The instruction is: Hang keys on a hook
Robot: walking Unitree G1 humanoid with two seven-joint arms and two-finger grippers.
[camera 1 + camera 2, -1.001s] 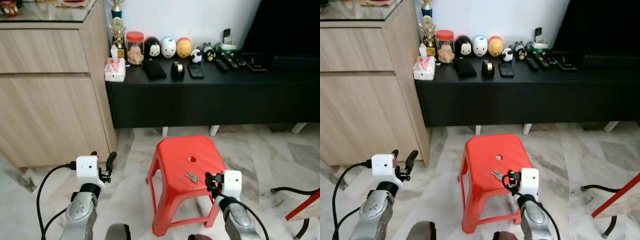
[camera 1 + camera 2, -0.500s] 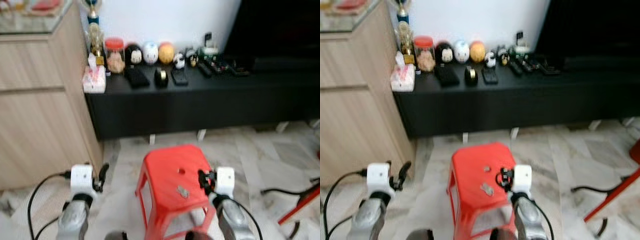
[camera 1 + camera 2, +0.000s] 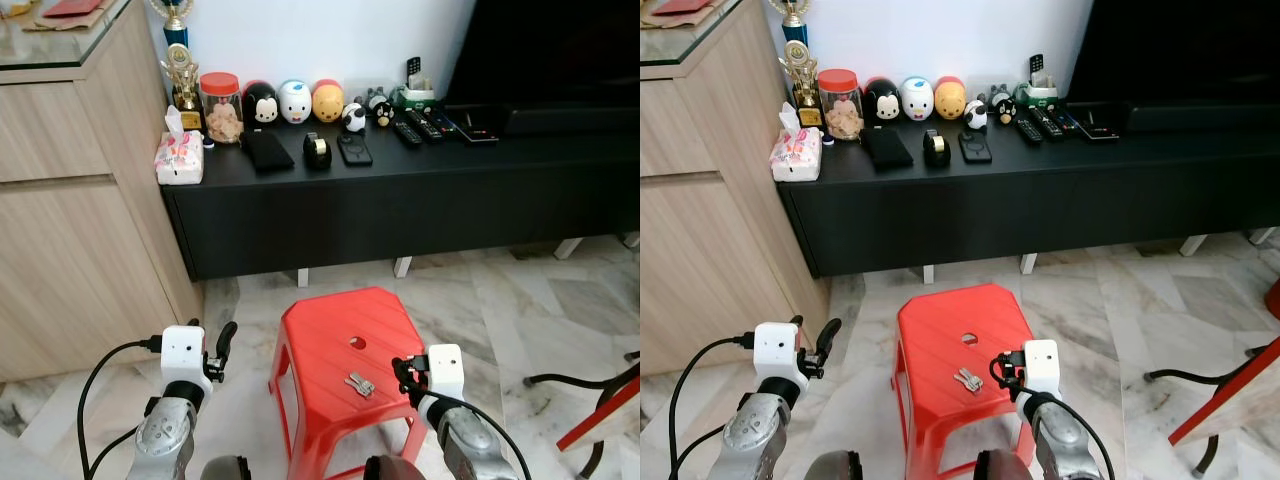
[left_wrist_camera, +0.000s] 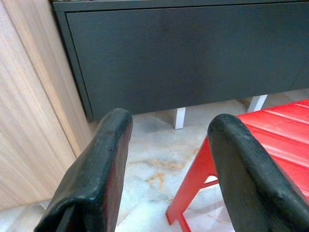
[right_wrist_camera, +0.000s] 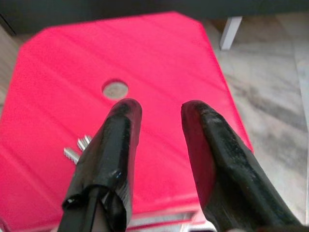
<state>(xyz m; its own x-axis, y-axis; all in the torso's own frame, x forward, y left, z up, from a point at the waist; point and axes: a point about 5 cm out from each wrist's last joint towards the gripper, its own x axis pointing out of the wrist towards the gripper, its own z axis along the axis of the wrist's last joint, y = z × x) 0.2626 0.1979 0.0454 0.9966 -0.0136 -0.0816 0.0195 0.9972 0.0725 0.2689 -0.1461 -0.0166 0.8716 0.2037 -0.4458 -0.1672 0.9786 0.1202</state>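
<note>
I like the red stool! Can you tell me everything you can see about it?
The red stool looks like shiny moulded plastic, with a squarish seat with cut corners, ribbed lines across it and a small round hole near the middle. It stands upright on splayed legs on the marble floor, in front of the black cabinet. A small bunch of silver keys lies flat on the seat. The right gripper hovers open above the seat, beside the keys, not touching them.
</note>
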